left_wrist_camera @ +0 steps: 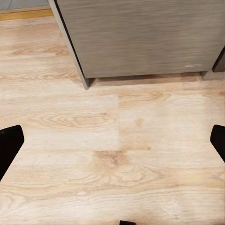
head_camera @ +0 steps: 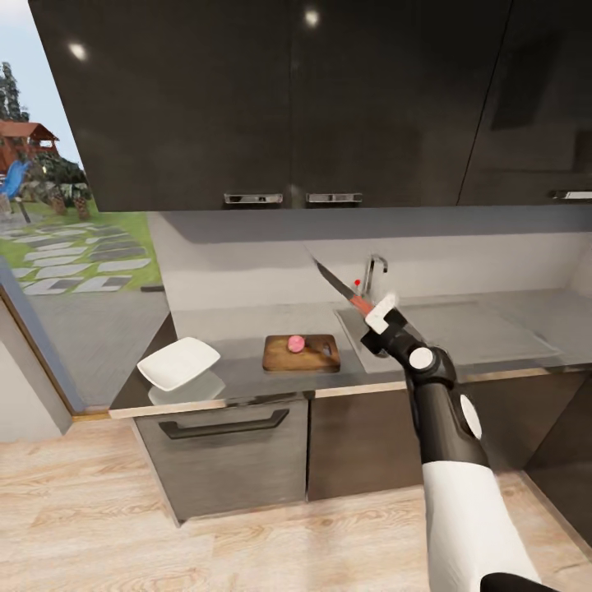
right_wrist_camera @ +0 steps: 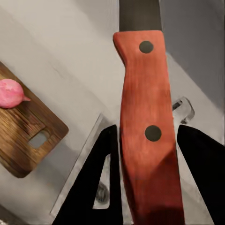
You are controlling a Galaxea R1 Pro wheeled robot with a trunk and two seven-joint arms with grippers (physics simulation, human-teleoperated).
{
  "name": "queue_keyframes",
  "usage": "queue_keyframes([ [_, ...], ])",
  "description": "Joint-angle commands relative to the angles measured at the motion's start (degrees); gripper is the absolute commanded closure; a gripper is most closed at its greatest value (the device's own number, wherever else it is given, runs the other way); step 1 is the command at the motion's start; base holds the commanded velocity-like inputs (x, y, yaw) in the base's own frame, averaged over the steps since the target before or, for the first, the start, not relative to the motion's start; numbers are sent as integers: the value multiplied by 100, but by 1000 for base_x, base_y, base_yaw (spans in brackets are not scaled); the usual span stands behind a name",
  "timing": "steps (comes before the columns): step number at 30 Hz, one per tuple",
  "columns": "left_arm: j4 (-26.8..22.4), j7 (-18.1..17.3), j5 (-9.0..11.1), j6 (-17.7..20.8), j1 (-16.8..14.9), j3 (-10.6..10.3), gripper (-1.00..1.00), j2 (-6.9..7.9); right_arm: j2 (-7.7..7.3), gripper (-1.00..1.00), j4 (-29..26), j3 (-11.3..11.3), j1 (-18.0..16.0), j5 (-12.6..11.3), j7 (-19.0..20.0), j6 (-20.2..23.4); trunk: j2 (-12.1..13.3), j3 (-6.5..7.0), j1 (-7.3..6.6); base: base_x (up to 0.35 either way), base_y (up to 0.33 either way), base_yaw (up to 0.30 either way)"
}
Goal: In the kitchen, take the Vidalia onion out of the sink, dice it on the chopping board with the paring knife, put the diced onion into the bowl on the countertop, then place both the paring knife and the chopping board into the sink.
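The right gripper (head_camera: 380,315), closed on the riveted reddish-brown handle of the paring knife (right_wrist_camera: 147,112), holds its dark blade raised above the grey sink (head_camera: 460,333), so misaligned descent could knock the round pink onion (head_camera: 295,344) off the grained chopping board (head_camera: 316,355) beside the glossy white bowl (head_camera: 178,363).

The right arm (head_camera: 460,460) pairs a white forearm shell with glossy black joints, round white caps and a white-tipped gripper (head_camera: 382,311); its fingers (right_wrist_camera: 101,183) are black.
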Motion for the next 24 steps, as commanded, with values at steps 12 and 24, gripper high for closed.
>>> queue_keyframes([
  [12,-10,41,29,-9,-1,-31,-100,3,7,100,-93,4,566,295,-1172,-57,-13,-11,4,9,0,0],
  [24,-10,41,29,-9,-1,-33,-100,2,7,100,-42,4,833,277,-1190,-45,-13,-77,4,211,-133,77],
])
